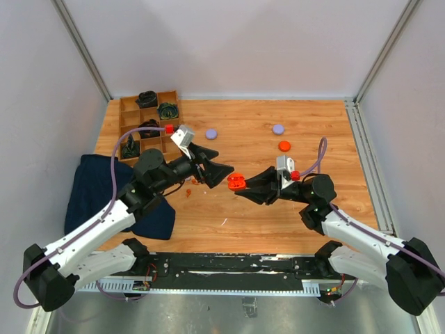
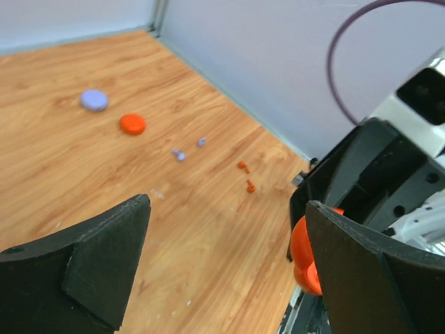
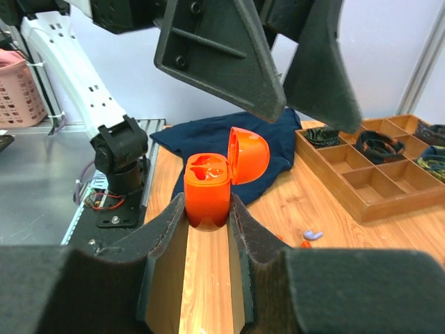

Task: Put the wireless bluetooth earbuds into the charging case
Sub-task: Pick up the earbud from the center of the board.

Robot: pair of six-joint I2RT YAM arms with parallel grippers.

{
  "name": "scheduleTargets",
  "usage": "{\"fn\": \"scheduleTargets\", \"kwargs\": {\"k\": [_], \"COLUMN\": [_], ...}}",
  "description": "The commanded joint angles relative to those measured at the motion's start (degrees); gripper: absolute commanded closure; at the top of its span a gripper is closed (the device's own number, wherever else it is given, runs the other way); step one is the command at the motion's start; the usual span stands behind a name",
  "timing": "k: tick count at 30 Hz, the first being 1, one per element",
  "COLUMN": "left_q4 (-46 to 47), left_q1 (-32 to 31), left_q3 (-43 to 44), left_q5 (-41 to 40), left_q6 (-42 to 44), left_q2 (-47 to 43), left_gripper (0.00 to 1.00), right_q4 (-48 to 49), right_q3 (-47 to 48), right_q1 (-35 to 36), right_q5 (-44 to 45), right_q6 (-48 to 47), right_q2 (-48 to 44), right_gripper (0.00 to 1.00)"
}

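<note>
Right end effector [image 3: 207, 206] grips open orange case [image 3: 206, 179] | left end effector [image 2: 226, 209] wide open, empty, just beside case | earbuds [image 2: 245, 168] loose on worktop [image 2: 83, 188], well apart | risk: tiny earbud slips from pinch, or push tilts case

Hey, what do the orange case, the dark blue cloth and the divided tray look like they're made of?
Charging case: likely moulded plastic, smooth and glossy, with highlights on its open lid.
Cloth: soft woven or knit fabric, matte, lying in folds.
Divided tray: apparently light wood, with visible grain and no paint.
</note>
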Motion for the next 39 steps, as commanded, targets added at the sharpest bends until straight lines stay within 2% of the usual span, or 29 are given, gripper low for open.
{"fn": "scheduleTargets", "kwargs": {"k": [1, 7, 10, 20, 24, 33, 39], "left_q4": [-12.0, -22.5, -28.8, -35.4, -36.4, -38.4, -39.7], "left_q1": [-0.4, -0.1, 0.2, 8.1, 10.1, 11.8, 12.6], "left_q3": [1.0, 0.6, 1.1, 1.1, 2.1, 6.6, 8.8], "left_q5": [-10.3, -19.9, -27.6, -28.9, -29.2, -31.1, -31.2], "left_q6": [0.7, -1.2, -5.4, -11.8, -12.1, -9.0, -7.8], "left_q2": [-2.2, -0.4, 2.1, 13.1, 18.2, 28.7, 33.0], "left_gripper": [0.01, 0.01, 0.01, 0.01, 0.07, 0.34, 0.45], "right_q4": [-0.8, -5.4, -7.6, -11.5, -12.0, -11.7, -12.0], "right_q3": [-1.5, -2.3, -2.7, -3.8, -4.2, -4.9, -5.1], "right_q1": [-2.6, -3.4, -3.4, -3.8, -4.0, -4.1, -4.1], "right_q5": [1.1, 2.1, 2.7, 3.9, 4.1, 4.4, 4.3], "right_q6": [-2.9, -5.6, -7.1, -9.8, -10.3, -10.7, -11.0], "right_q2": [-1.4, -3.5, -4.7, -7.2, -7.5, -7.2, -7.3], "right_gripper": [0.99, 0.99, 0.99, 0.99, 0.99, 0.99, 0.99]}}
